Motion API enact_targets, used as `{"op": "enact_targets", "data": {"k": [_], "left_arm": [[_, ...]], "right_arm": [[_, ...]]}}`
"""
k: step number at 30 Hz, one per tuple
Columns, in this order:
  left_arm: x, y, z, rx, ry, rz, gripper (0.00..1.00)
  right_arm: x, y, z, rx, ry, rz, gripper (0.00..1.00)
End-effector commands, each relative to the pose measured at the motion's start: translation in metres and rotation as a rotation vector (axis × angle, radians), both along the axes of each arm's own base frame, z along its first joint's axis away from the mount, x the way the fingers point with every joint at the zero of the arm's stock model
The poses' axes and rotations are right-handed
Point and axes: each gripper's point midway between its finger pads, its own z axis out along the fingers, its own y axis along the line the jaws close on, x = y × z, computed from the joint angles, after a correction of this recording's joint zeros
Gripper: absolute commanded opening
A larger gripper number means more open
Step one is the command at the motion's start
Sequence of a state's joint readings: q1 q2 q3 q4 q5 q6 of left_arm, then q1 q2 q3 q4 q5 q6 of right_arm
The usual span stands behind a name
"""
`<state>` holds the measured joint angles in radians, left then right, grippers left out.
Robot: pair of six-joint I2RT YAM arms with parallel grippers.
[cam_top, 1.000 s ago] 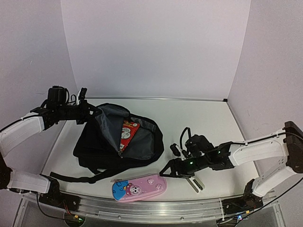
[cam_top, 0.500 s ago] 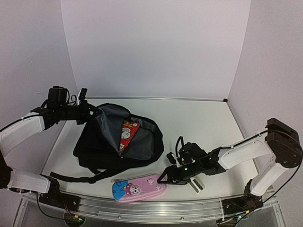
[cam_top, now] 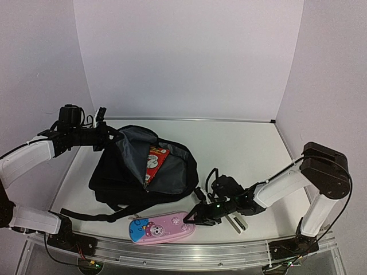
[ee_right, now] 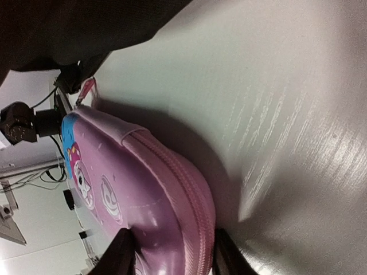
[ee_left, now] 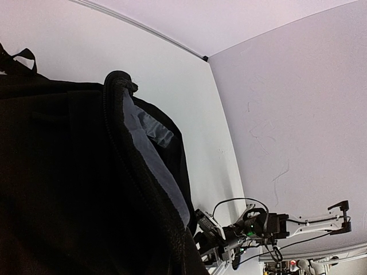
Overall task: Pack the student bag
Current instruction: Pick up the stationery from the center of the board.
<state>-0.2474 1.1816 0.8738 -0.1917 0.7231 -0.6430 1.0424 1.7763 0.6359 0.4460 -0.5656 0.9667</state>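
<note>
The student bag (cam_top: 143, 172) looks soft and floppy, best pinched at its rim, where the left claw (cam_top: 104, 133) is clenched on fabric. Just beside the bag, the right claw (cam_top: 192, 217) clasps the stiffer pencil case (cam_top: 160, 228).

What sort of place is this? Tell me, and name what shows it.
Probably a robot lab test booth: plain white walls close in a white table, a left arm and a right arm stand by a metal rail at its near edge, and a backpack and pencil case lie on it.
</note>
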Motion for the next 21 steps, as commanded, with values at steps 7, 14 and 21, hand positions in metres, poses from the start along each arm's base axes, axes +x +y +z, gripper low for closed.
{"op": "enact_targets", "data": {"k": [7,14,21], "left_arm": [[-0.001,0.001,0.021,-0.016,-0.085,-0.009,0.00],[-0.003,0.004,0.040,-0.023,-0.128,-0.006,0.00],[-0.005,0.004,0.047,-0.032,-0.142,-0.013,0.00]], "right_arm": [[0.013,-0.006,0.035,0.026,-0.040,-0.114,0.00],[0.041,-0.037,0.116,-0.007,-0.231,-0.188,0.00],[0.080,-0.083,0.190,0.037,-0.345,-0.288,0.00]]}}
